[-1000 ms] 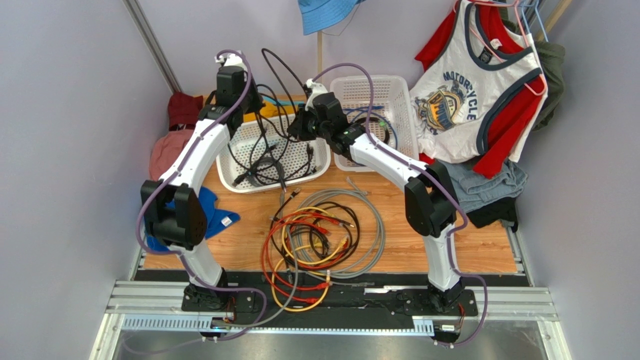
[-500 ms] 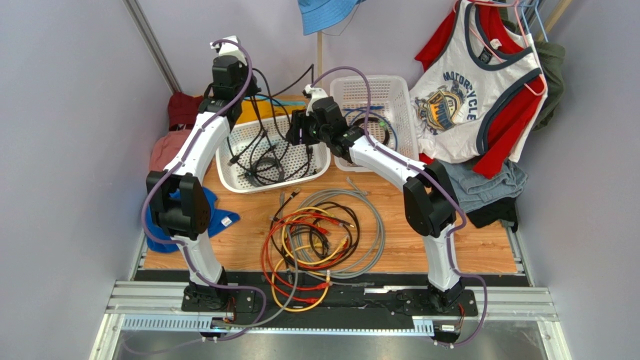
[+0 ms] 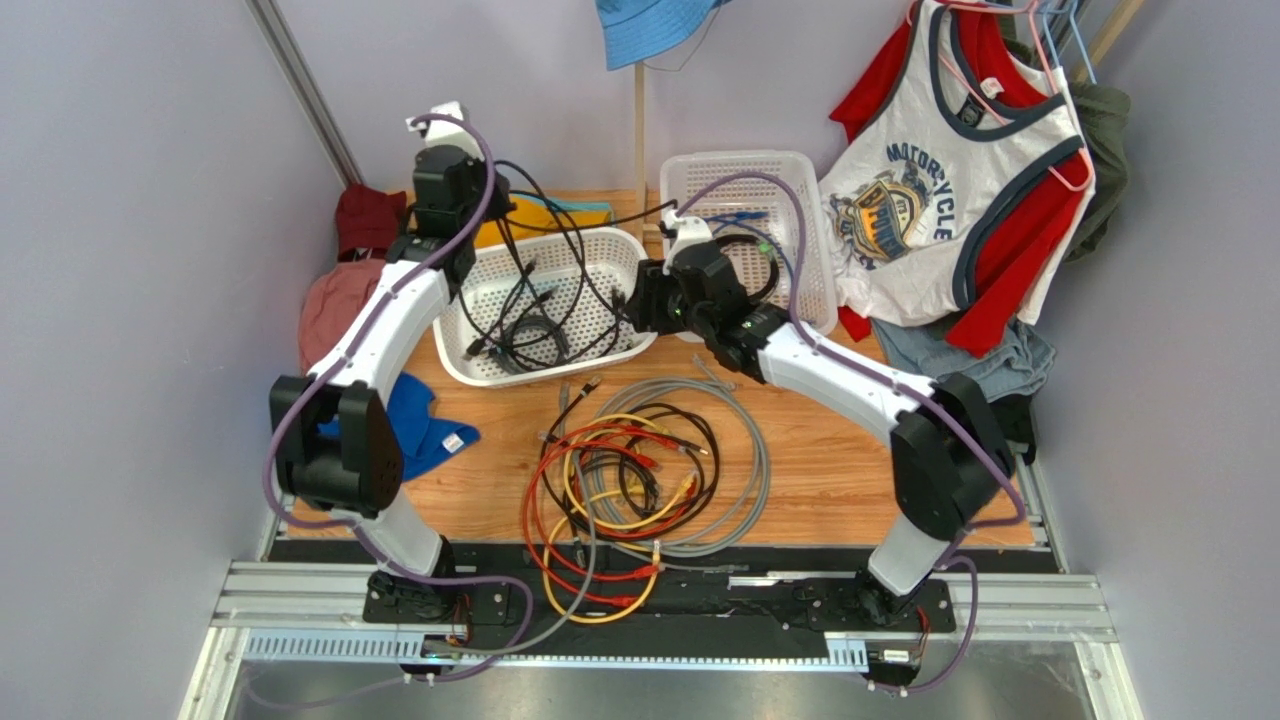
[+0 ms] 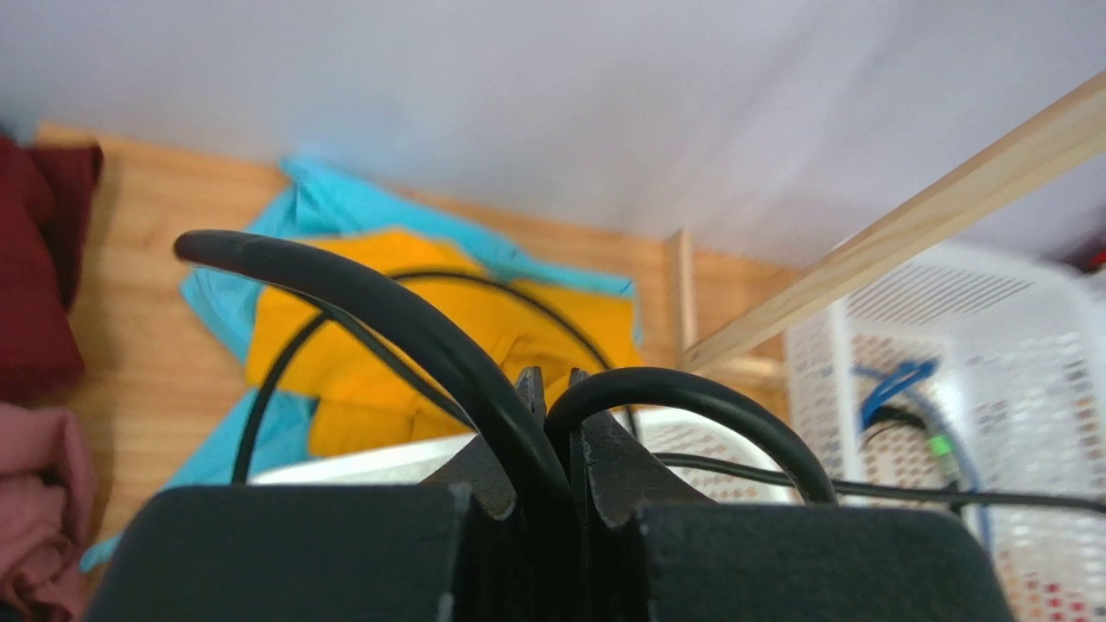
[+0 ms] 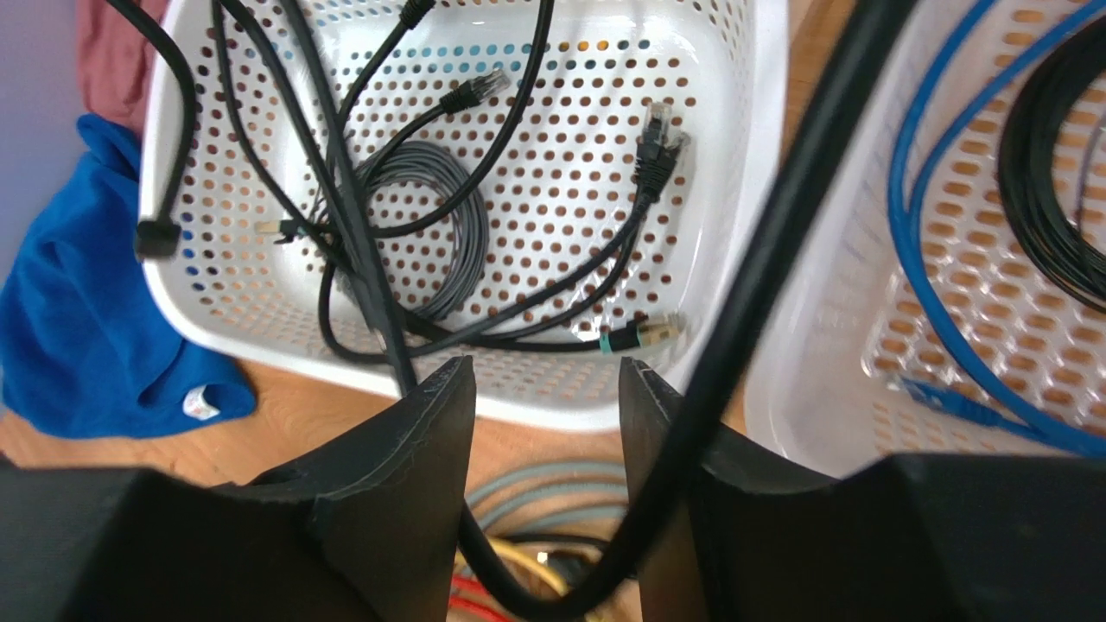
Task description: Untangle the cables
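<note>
The left basket (image 3: 496,372), white and perforated, is holding several loose black leads with small plug ends, and a grey coil (image 5: 435,220) is lying near its middle. The right basket (image 3: 816,240), standing just beside it, is carrying a blue cable (image 5: 935,298) and a black coil (image 5: 1039,195). The left end effector (image 4: 556,389) is hovering over the far rim of the left basket with its fingers pressed together, pinching a black cable (image 4: 429,337) that is arching up out of that basket. The right end effector (image 5: 545,376) is hanging over the gap between the two baskets with its fingers spread. A black strand (image 5: 779,233) is crossing one finger and curling under the gap unpinched; whether it is the same lead is unclear. The remaining cables (image 3: 646,480), red, orange, yellow, black and grey, are lying in overlapping loops on the wooden table (image 3: 812,465), near the arm bases. A blue cloth (image 3: 428,428) is lying at the table's left edge, an orange and teal cloth (image 4: 390,324) is lying behind the left basket, and a printed tank top (image 3: 947,180) is hanging at the right against pale grey-lilac walls.
</note>
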